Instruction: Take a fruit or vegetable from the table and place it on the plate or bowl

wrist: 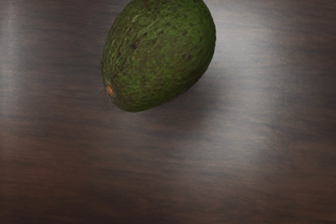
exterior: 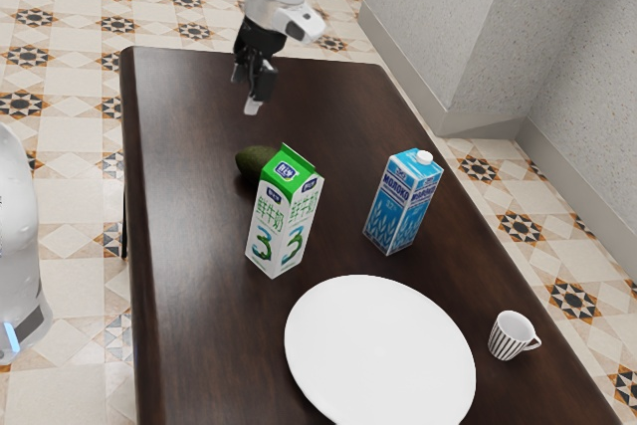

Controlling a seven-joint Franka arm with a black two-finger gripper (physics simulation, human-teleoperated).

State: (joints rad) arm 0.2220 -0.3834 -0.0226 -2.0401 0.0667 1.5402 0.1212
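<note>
A dark green avocado [exterior: 253,160] lies on the dark wooden table [exterior: 189,246], just behind the green-and-white milk carton [exterior: 285,212], which hides part of it. My gripper [exterior: 255,90] hangs open above the table, a little behind the avocado, with nothing between its fingers. In the wrist view the avocado [wrist: 158,49] lies on its side under my hand, its stem end turned toward the frame's lower left. A large white plate [exterior: 379,351] lies empty near the table's front edge.
A blue-and-white milk carton [exterior: 403,201] stands at the exterior view's right of the green one. A striped cup [exterior: 513,334] stands to the right of the plate. A wall runs along the right, and the table's left strip is bare wood.
</note>
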